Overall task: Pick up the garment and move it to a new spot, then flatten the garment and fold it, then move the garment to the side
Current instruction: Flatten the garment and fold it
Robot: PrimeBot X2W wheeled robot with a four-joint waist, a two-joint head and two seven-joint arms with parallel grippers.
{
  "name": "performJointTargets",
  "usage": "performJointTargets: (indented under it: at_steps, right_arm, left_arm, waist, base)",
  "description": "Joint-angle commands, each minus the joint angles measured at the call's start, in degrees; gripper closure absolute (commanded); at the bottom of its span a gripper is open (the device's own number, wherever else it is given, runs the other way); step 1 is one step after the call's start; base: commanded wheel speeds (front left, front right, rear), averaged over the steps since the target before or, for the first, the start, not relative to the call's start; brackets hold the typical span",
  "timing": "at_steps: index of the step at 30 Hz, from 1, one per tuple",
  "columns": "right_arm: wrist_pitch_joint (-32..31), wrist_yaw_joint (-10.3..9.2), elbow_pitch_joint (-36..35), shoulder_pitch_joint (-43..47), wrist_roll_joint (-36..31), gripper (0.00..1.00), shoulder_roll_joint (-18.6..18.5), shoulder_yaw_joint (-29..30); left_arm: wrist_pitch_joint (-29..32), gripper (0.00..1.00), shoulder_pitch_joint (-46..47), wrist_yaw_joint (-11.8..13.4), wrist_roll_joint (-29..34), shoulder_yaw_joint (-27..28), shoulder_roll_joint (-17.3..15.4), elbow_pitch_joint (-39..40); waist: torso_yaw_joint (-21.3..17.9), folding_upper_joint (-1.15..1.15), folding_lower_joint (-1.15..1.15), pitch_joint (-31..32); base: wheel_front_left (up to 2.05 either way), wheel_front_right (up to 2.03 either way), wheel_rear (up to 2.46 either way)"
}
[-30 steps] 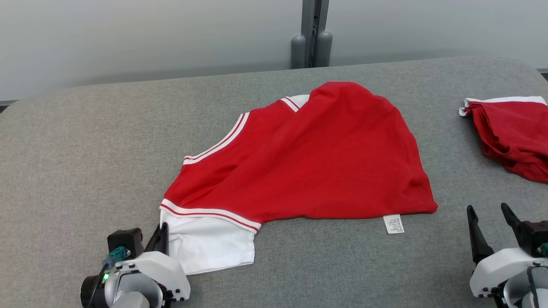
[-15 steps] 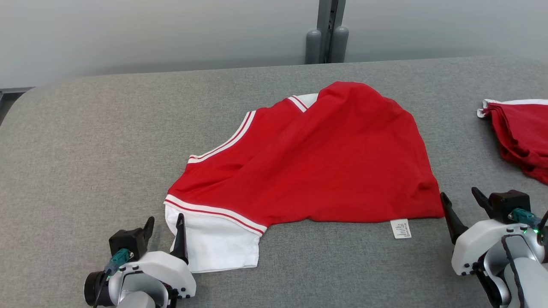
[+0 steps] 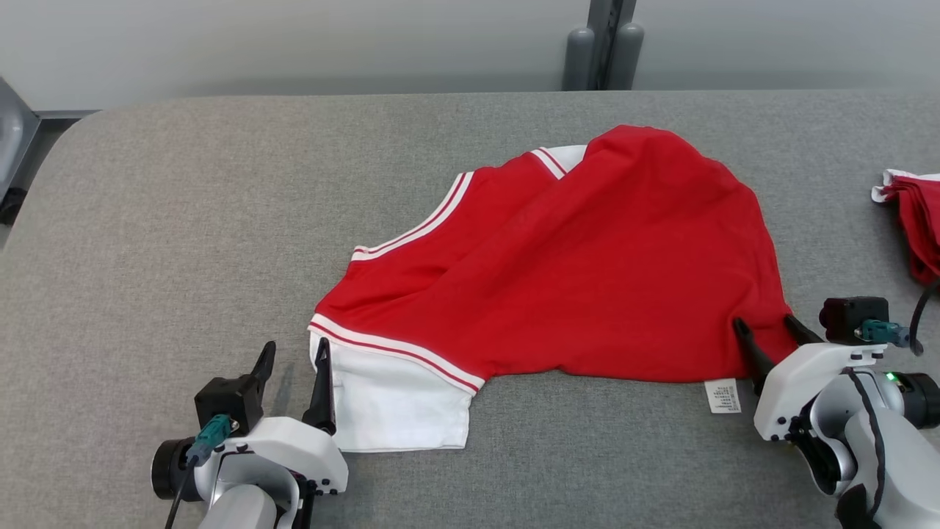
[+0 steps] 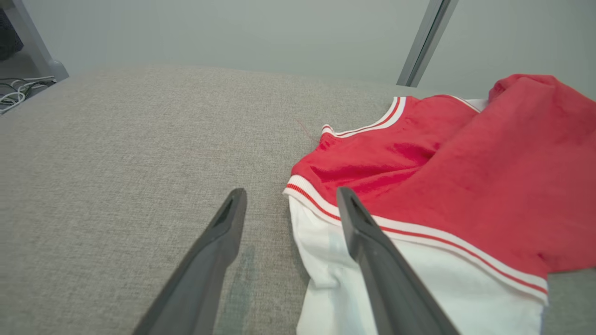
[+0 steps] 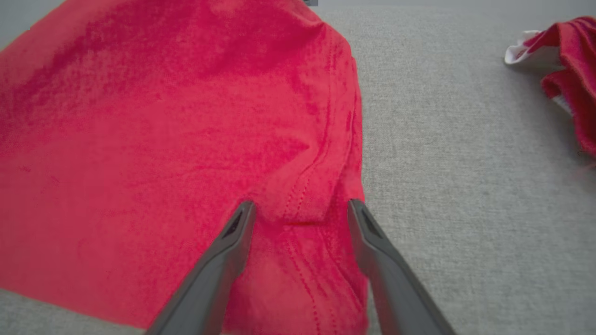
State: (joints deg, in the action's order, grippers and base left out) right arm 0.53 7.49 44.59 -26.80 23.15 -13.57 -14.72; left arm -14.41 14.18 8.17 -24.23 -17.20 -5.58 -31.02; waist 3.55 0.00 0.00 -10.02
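Note:
The garment (image 3: 587, 264) is a red shirt with white striped trim and a white sleeve (image 3: 396, 400), lying rumpled across the middle of the grey table (image 3: 183, 220). At the sleeve's left edge my left gripper (image 3: 294, 356) stands open; in the left wrist view the left gripper (image 4: 291, 197) straddles the garment (image 4: 465, 177) edge, one finger over white cloth. My right gripper (image 3: 767, 330) is open over the shirt's near right corner. The right wrist view shows the right gripper (image 5: 300, 209) with the red hem of the garment (image 5: 163, 139) bunched between its spread fingers.
A second folded red and white garment (image 3: 914, 224) lies at the table's right edge, also as a red bundle (image 5: 568, 70) in the right wrist view. A white care label (image 3: 723, 395) sticks out by my right gripper. A grey post (image 3: 602, 44) stands behind the table.
My left gripper has opened and let go of the white sleeve. The right gripper has moved forward onto the shirt's near right corner. The head camera has turned left, shifting the whole picture right.

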Motion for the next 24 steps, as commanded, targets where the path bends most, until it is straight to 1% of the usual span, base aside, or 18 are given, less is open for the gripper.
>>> performJointTargets:
  at_steps: [1, 8, 9, 10, 11, 12, 14, 15, 16, 17, 18, 24]
  right_arm:
    - [0.3, 0.01, 1.5, -1.1, 1.7, 0.00, -0.4, -0.5]
    - [2.7, 0.01, 5.0, -3.4, 4.7, 0.00, -0.8, -3.4]
    - [3.2, 0.01, 5.5, -3.8, 5.0, 0.04, -0.9, -3.8]
    - [3.6, 0.01, 6.0, -4.2, 5.2, 0.08, -1.1, -4.2]
    - [4.1, 0.01, 6.4, -4.5, 5.3, 0.16, -1.3, -4.7]
    - [4.7, 0.01, 6.9, -4.9, 5.4, 0.25, -1.4, -5.1]
    - [6.0, 0.01, 7.7, -5.7, 5.3, 0.52, -1.5, -6.0]
    - [6.7, 0.01, 8.0, -6.2, 5.4, 0.59, -1.5, -6.4]
    - [7.2, 0.01, 8.5, -6.5, 5.5, 0.70, -1.4, -6.9]
    - [7.6, 0.01, 8.8, -6.8, 5.7, 0.83, -1.3, -7.3]
    - [7.9, 0.01, 9.2, -7.1, 5.8, 1.00, -1.3, -7.7]
    - [9.5, 0.01, 12.0, -8.6, 6.8, 1.00, -2.4, -9.2]
  left_arm:
    - [-0.2, 0.00, -0.7, 0.4, 0.1, 0.1, -0.5, 0.5]
    - [-0.1, 0.00, -0.8, 0.8, -0.3, 0.1, -1.0, 1.3]
    - [0.0, 0.00, -0.9, 0.8, -0.3, 0.1, -1.1, 1.4]
    - [0.0, 0.00, -0.9, 0.9, -0.4, 0.1, -1.2, 1.5]
    - [0.0, 0.00, -1.0, 0.9, -0.4, 0.1, -1.3, 1.5]
    - [0.1, 0.00, -1.0, 1.0, -0.3, 0.1, -1.3, 1.6]
    - [0.1, 0.00, -1.0, 1.1, -0.4, 0.0, -1.4, 1.8]
    - [0.1, 0.00, -1.0, 1.1, -0.4, 0.0, -1.5, 2.0]
    - [0.1, 0.00, -0.9, 1.2, -0.4, -0.1, -1.5, 2.1]
    - [0.1, 0.00, -0.9, 1.3, -0.4, -0.1, -1.5, 2.2]
    - [0.2, 0.00, -0.9, 1.4, -0.4, -0.2, -1.5, 2.3]
    - [0.5, 0.00, -1.0, 1.5, -0.6, -0.5, -1.7, 2.6]
  waist:
    - [0.7, 0.00, 0.00, -0.5]
    - [1.4, 0.00, 0.00, -1.0]
    - [1.4, 0.00, 0.00, -1.0]
    - [1.4, 0.00, 0.00, -1.1]
    - [1.4, 0.00, 0.00, -1.1]
    - [1.3, 0.00, 0.00, -1.1]
    - [1.2, 0.00, 0.00, -1.1]
    - [1.1, 0.00, 0.00, -1.2]
    - [1.0, 0.00, 0.00, -1.2]
    - [0.9, 0.00, 0.00, -1.2]
    - [0.8, 0.00, 0.00, -1.2]
    - [0.5, 0.00, 0.00, -1.2]
  base:
    - [0.00, 0.00, 0.00]
    - [0.00, 0.00, 0.00]
    - [0.00, 0.00, 0.00]
    - [0.00, 0.00, 0.00]
    - [0.00, 0.00, 0.00]
    - [0.00, 0.00, 0.00]
    - [0.00, 0.00, 0.00]
    - [0.00, 0.00, 0.00]
    - [0.00, 0.00, 0.00]
    - [0.00, 0.00, 0.00]
    - [0.00, 0.00, 0.00]
    - [0.00, 0.00, 0.00]
